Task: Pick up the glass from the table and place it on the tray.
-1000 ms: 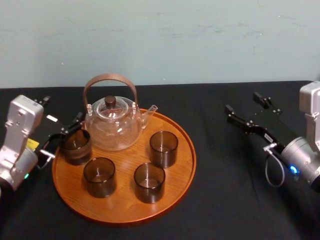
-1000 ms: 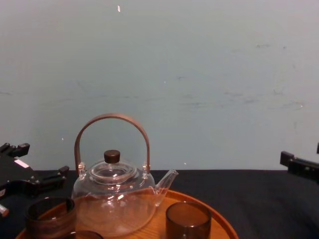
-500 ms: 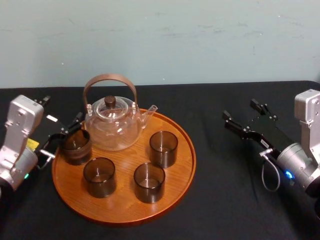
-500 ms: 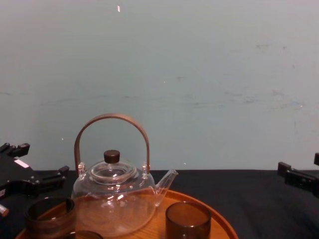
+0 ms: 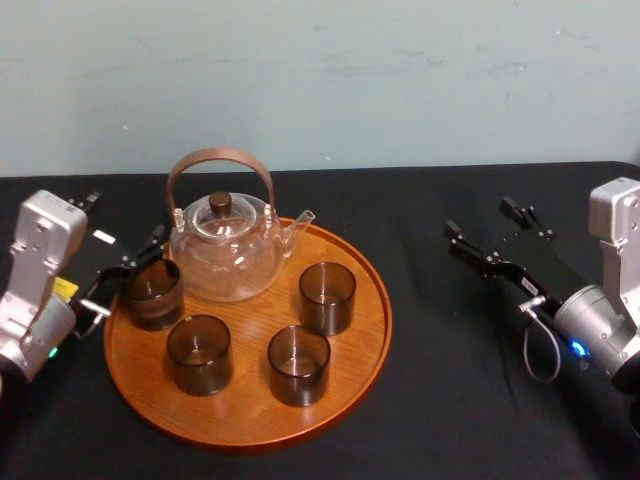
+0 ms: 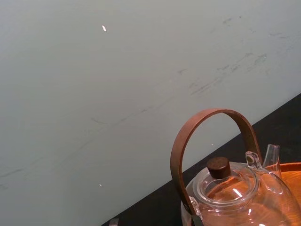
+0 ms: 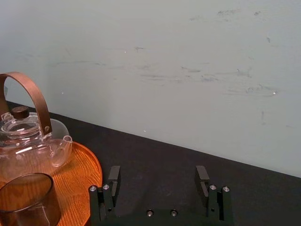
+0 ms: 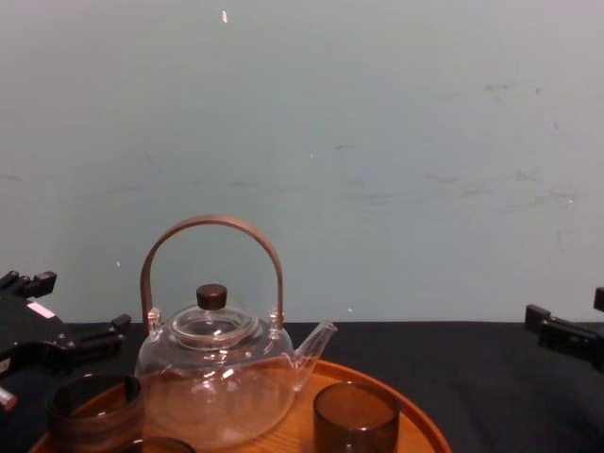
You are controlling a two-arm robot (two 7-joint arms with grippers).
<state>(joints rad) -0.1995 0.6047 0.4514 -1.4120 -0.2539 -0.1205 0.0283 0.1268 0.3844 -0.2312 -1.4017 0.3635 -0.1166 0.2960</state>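
Pulling back carelessly looks like the main risk: the left end effector [image 5: 123,220], fingers spread wide and gripping nothing, hangs just beside the short, straight-sided glass [image 5: 152,293] of dark smoky see-through material, and its inner finger could clip the rim, tipping the glass against the clear glass teapot [image 5: 225,255] or off the large round orange-brown wooden tray [image 5: 240,405]. The glass stands just inside the tray's left rim, nearer the robot than the fingertips, not between them. The right end effector [image 5: 482,215] hangs open over the black-clothed surface [image 5: 450,400], well apart.
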